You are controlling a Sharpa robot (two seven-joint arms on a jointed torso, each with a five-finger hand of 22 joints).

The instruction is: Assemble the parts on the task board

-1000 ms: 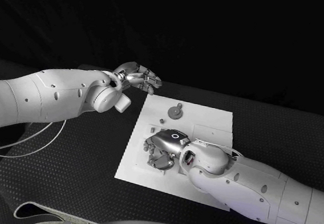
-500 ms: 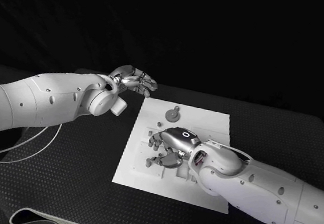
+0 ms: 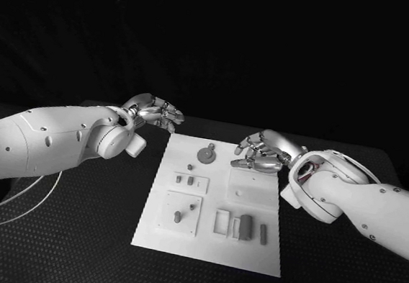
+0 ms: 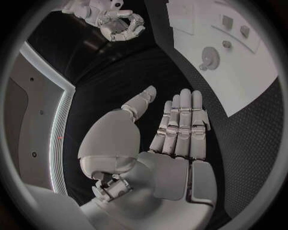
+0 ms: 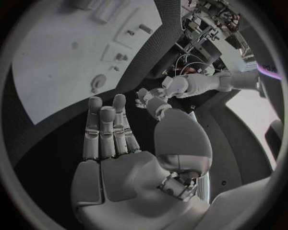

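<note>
I'd pulled my right hand (image 3: 262, 153) off the task board (image 3: 212, 241) to its far edge, both it and left hand (image 3: 156, 112) empty, fingers apart, parts (image 3: 240, 225) lying on board.

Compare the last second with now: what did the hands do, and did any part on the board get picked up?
The right hand has lifted off the middle of the task board and drawn back to its far right corner; its fingers are apart and hold nothing. The left hand stays off the far left corner, holding nothing. The gear-shaped part lies where it was.
</note>
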